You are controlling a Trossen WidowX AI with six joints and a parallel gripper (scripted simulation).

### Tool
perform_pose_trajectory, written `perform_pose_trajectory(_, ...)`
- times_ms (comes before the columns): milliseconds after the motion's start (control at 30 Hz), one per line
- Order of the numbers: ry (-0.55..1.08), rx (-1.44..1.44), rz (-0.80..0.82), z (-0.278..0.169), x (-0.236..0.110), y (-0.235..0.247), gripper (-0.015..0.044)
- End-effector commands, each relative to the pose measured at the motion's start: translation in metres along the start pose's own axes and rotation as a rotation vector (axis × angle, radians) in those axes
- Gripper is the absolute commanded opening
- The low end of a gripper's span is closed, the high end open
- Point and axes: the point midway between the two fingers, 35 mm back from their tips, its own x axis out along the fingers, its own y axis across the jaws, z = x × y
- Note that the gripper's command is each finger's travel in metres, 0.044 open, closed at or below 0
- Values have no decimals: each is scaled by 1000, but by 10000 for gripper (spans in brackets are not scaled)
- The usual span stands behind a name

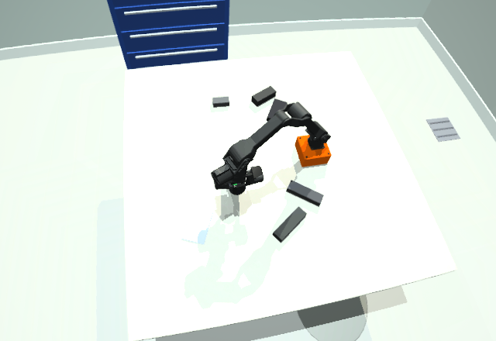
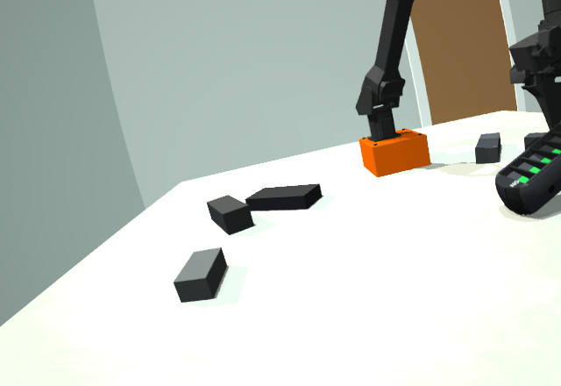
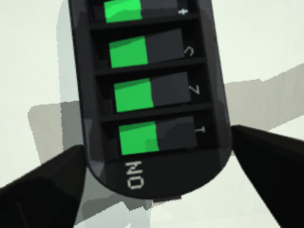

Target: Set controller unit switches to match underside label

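Controller unit [image 3: 152, 95]: dark grey casing, rocker switches [image 3: 157, 135] half bright green, half dark grey, white numerals and "ON" lettering. Arm base block [image 1: 312, 152]: orange. Loose modules [image 2: 201, 274]: dark grey. Drawer cabinet [image 1: 170, 17]: navy blue, silver handles. Bench top [image 1: 360, 209]: white.
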Motion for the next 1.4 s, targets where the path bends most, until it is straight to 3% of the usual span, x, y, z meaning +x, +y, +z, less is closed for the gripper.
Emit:
perform_pose_trajectory(0, 4, 2, 6, 6, -5, 1, 336)
perform_pose_trajectory(1367, 88, 2, 6, 35, -24, 1, 336)
